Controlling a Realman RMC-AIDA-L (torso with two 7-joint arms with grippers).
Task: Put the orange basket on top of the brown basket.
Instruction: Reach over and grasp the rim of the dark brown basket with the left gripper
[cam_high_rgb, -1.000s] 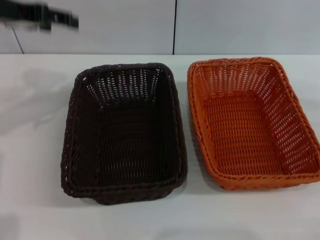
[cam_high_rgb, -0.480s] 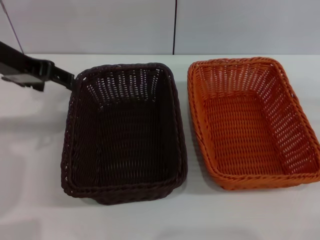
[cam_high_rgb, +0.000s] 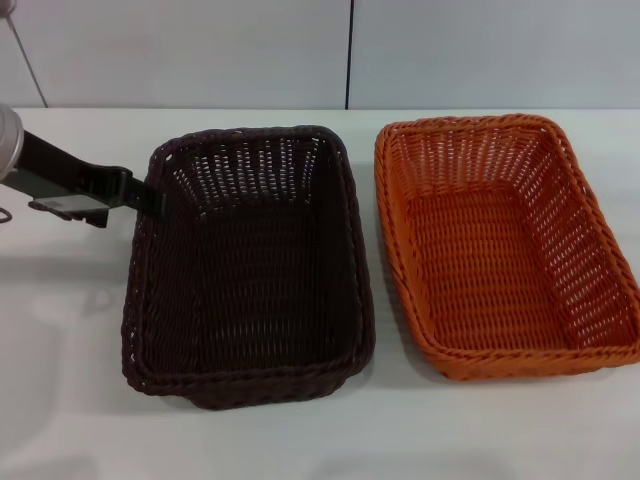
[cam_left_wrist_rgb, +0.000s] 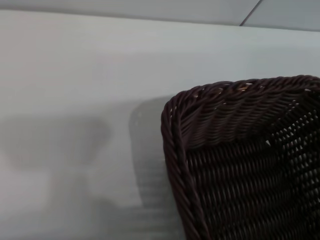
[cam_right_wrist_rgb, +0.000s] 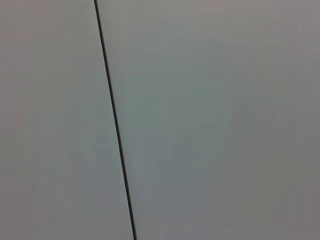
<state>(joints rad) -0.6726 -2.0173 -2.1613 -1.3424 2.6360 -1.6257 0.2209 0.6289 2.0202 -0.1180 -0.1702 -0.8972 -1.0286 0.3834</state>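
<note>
White tabletop (cam_high_rgb: 60, 400) is the nearest item I log, bare at the front edge. Brown basket (cam_high_rgb: 250, 265): dark woven wicker, braided rim, sitting flat on the table just to the right of my left gripper (cam_high_rgb: 150, 197), whose tip is at the basket's far-left corner. I cannot tell whether that gripper is released or clenched, as its tip merges with the dark rim. Left wrist view: same corner of the basket's rim up close, table beyond it. Orange basket (cam_high_rgb: 505, 245): same shape, flat on the table beside the brown one, on the side away from the left gripper, the two apart. Grey wall (cam_high_rgb: 200, 50) behind, with a dark vertical seam (cam_high_rgb: 349, 55). Right gripper: not in view.
</note>
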